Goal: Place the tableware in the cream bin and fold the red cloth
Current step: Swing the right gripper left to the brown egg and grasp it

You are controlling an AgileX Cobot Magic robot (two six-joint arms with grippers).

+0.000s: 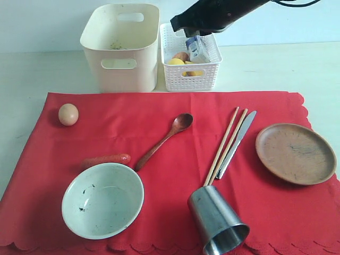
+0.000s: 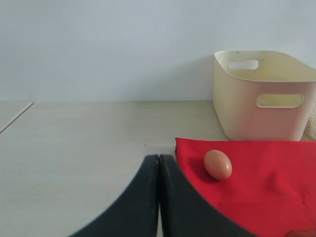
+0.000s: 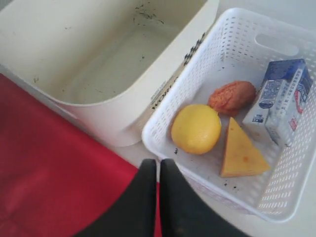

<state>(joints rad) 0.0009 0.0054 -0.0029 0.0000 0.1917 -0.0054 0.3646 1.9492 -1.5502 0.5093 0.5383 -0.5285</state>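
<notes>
The red cloth (image 1: 175, 175) lies flat and carries the pale green bowl (image 1: 102, 200), the tipped steel cup (image 1: 217, 221), the wooden spoon (image 1: 164, 139), the chopsticks (image 1: 226, 144), the knife (image 1: 237, 142) and the wooden plate (image 1: 295, 153). Behind it stands the cream bin (image 1: 122, 48), empty inside (image 3: 106, 64). My right gripper (image 3: 159, 164) hangs shut and empty above the gap between cloth and white basket; its arm (image 1: 212, 16) shows over the basket. My left gripper (image 2: 159, 159) is shut and empty, over bare table beside the cloth's corner (image 2: 247, 182); it is out of the exterior view.
An egg (image 1: 68, 114) and a sausage (image 1: 106, 159) lie on the cloth's left part. The white perforated basket (image 1: 190, 79) beside the bin holds a lemon (image 3: 196, 128), a cheese wedge (image 3: 240, 153), a brown food piece (image 3: 232, 96) and a milk carton (image 3: 281, 101).
</notes>
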